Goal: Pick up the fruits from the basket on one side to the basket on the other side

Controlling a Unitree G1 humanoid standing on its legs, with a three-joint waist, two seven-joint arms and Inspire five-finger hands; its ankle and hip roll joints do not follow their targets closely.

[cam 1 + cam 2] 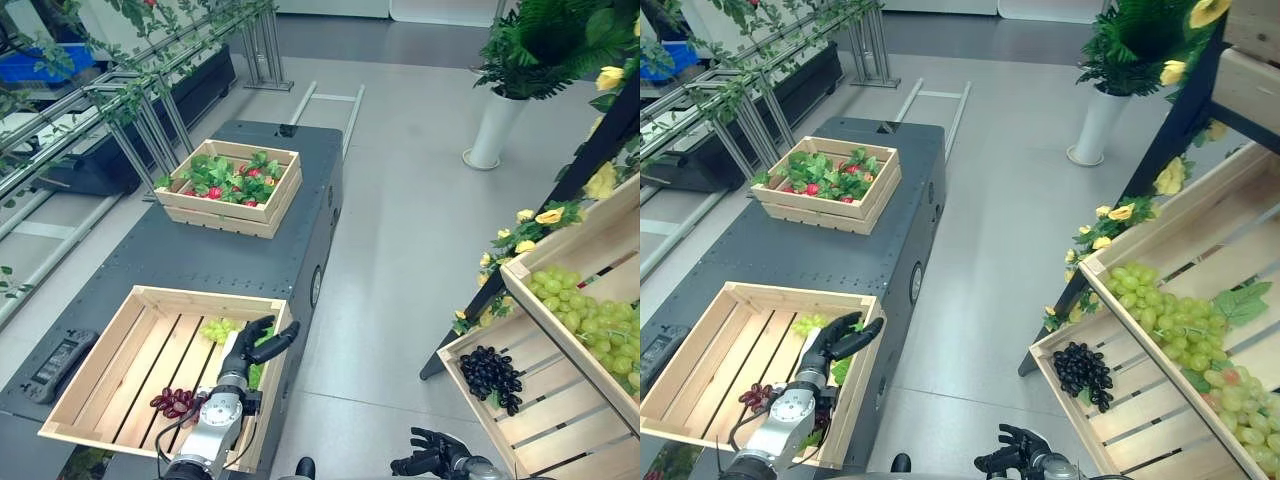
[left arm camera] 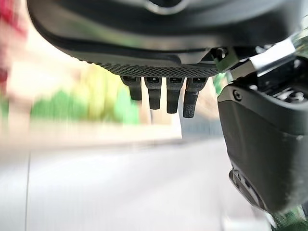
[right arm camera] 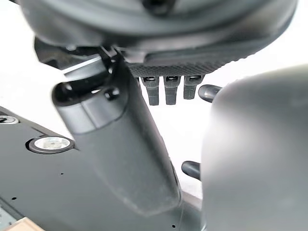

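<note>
Hovering over the near pale wooden slatted crate (image 1: 100, 355) on the dark grey table (image 1: 200, 255), the left robot hand (image 1: 248, 345) has fingers spread, holding nothing. Green grapes (image 1: 215, 328) sit just at its 10 o'clock, a dark red grape bunch (image 1: 176, 402) at 7. Right robot hand (image 1: 432, 452) hangs loosely open above the floor, with black grapes (image 1: 489, 374) in the shelf crate at its 1 o'clock.

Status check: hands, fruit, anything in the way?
Left hand open above near crate, holding nothing. Right hand out beside the table, empty. Green grapes and red grapes in crate. Nothing in the way.
</note>
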